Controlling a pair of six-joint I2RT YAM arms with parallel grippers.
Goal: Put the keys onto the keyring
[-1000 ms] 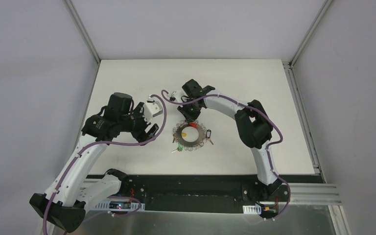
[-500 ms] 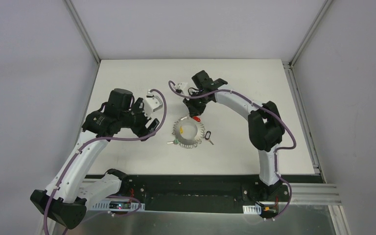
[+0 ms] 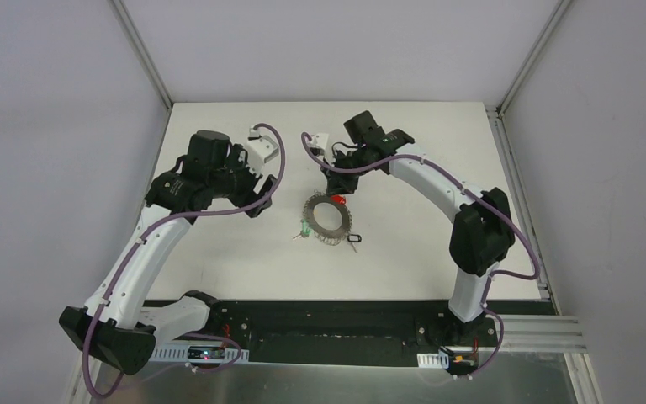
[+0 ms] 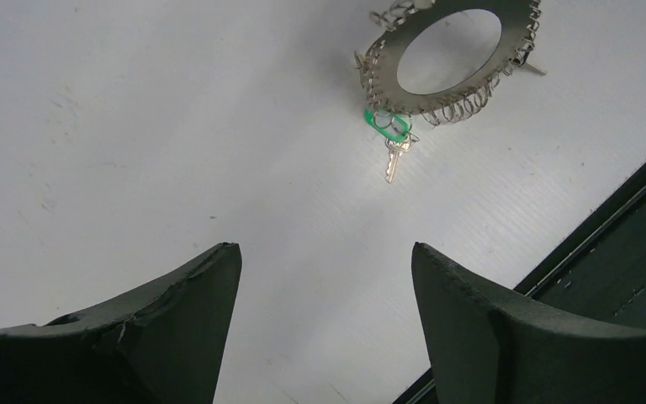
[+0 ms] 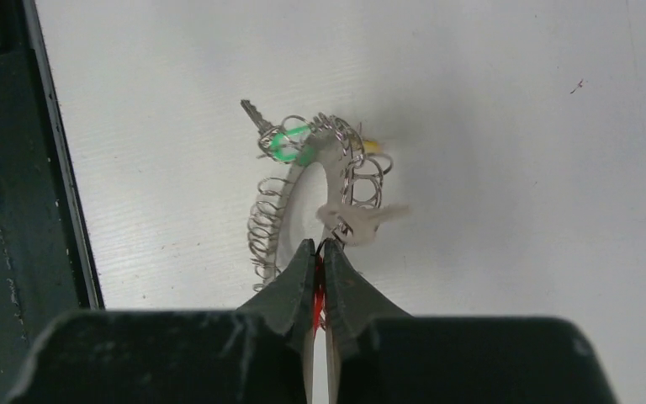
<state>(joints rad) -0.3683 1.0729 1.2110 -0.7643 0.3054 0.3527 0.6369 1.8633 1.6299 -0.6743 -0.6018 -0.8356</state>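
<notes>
The right gripper point(image 5: 320, 250) pinches a red key point(image 5: 318, 296) at the keyring point(image 4: 383, 74); the left gripper point(image 4: 324, 252) hangs wide open, empty.

- A white matte table point(image 3: 219, 261) fills the middle of the top view; a small dark speck point(image 5: 579, 85) lies on it toward 2 o'clock in the right wrist view.
- 3 pale grey walls enclose it: a left wall point(image 3: 50, 126) at 9 o'clock, a back wall point(image 3: 328, 42) at 12 o'clock and a right wall point(image 3: 606, 151) at 3 o'clock.
- 2 aluminium posts point(image 3: 143, 55) slant up from the corners at 11 and 1 o'clock.
- A black strip point(image 3: 328, 324) borders the table's 6 o'clock edge.
- A bare metal sheet point(image 3: 328, 383) lies at 6 o'clock below it, with a small red light point(image 3: 209, 356) toward 7 o'clock.
</notes>
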